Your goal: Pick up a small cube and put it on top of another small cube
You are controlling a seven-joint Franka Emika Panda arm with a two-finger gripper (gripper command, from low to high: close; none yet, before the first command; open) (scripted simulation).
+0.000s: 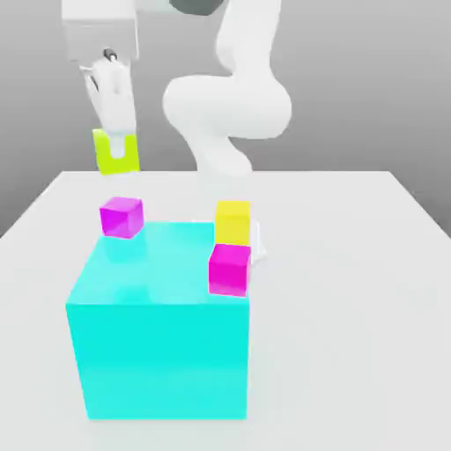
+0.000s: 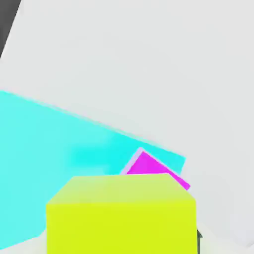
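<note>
Small cube: glossy lime yellow-green, clamped in gripper, airborne.

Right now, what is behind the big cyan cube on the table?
On top of the big cyan cube, not behind it, stand a magenta cube and a yellow cube. A second magenta cube stands on top of it, near its right edge. Their lower parts are not covered by it.

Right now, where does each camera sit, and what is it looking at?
Exterior view: off the arm, facing the white table and big cyan cube; arm and gripper show, holding the lime cube aloft.
Hand view: on the hand, looking down past the lime cube at the table.
Shared: lime cube, cyan cube, table, a magenta cube.
</note>
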